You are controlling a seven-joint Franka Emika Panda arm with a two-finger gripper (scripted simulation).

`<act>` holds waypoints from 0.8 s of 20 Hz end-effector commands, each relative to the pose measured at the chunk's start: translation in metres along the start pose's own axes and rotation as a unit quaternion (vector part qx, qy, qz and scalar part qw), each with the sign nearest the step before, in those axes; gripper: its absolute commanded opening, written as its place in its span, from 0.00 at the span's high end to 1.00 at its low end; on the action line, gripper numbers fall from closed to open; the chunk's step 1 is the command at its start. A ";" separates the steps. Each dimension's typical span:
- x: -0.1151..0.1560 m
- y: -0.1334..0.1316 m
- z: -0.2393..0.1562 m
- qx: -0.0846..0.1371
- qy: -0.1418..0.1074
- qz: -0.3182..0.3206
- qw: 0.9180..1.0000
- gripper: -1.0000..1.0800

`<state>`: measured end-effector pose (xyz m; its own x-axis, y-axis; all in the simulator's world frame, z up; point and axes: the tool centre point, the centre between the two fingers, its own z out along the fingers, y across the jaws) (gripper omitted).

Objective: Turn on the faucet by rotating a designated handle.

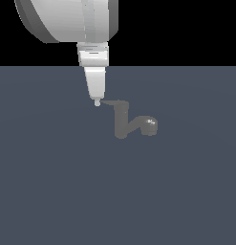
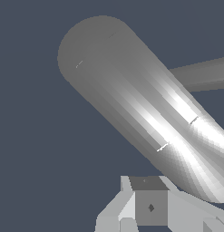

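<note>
In the exterior view, the faucet [image 1: 122,122] stands on the table [image 1: 52,191], its spout curving toward the exterior view's right. The handle [image 1: 110,102] sticks out from the top of the post toward the exterior view's left. The fingers [image 1: 96,102] hang straight down with their tip at the handle's pointed end, touching it or just beside it, likely placed there to push the lever around. They look pressed together and grip nothing.

In the wrist view, a thick grey cylinder, probably the faucet's post [image 2: 131,99], fills the frame close to the fingers [image 2: 149,208]; how wide they stand cannot be told here.
</note>
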<state>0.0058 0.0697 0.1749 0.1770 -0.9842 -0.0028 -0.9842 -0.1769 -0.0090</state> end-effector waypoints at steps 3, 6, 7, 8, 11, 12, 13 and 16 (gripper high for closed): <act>0.016 0.016 0.001 -0.003 0.001 0.006 1.000 1.00; 0.022 0.025 0.001 -0.003 0.001 0.006 1.000 1.00; 0.023 0.028 0.001 -0.003 0.001 0.006 1.000 1.00; 0.025 0.031 0.001 -0.003 0.001 0.006 1.000 1.00; 0.031 0.041 0.001 -0.004 0.001 0.006 1.000 1.00; 0.033 0.044 0.001 -0.004 0.001 0.006 1.000 1.00; 0.035 0.047 0.001 -0.004 0.001 0.006 1.000 1.00; 0.028 0.044 -0.001 -0.001 0.001 0.000 1.000 1.00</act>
<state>-0.0331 0.0343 0.1752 0.1768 -0.9843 -0.0007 -0.9842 -0.1768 -0.0066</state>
